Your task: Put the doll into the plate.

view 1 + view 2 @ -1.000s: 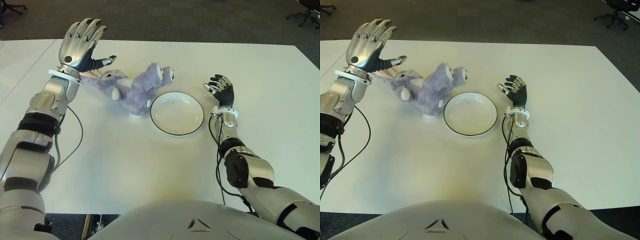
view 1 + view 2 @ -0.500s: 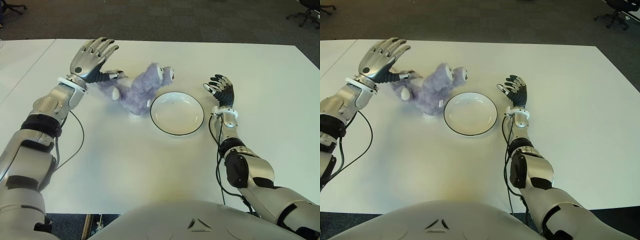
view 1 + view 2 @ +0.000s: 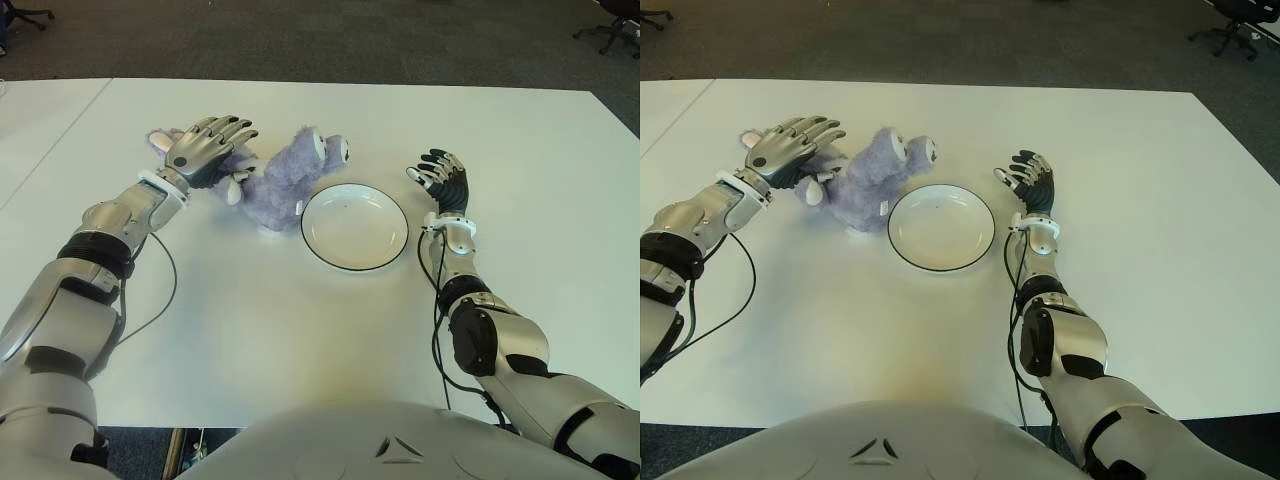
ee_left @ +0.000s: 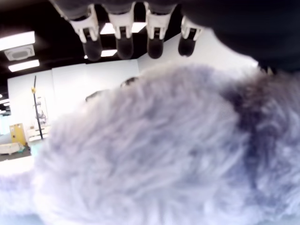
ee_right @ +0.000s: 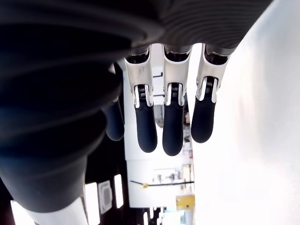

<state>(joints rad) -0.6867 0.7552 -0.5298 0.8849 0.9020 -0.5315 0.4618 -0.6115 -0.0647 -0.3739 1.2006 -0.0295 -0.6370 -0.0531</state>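
purple fur of the doll (image 3: 275,183) lies on the table (image 3: 300,330) just left of the plate (image 3: 354,227); the left hand (image 3: 205,148) spreads over it, empty. a shallow grip may slip. the right hand (image 3: 441,177) shows loosely spread right of the plate

Bare table (image 3: 250,320) surrounds the plate (image 3: 354,227); only the doll (image 3: 275,180) crowds its left.

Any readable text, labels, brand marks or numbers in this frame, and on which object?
None readable: no lettering shows on the doll, the plate, the table, the left hand or the right hand.
Small white tags on the doll: too small to read.
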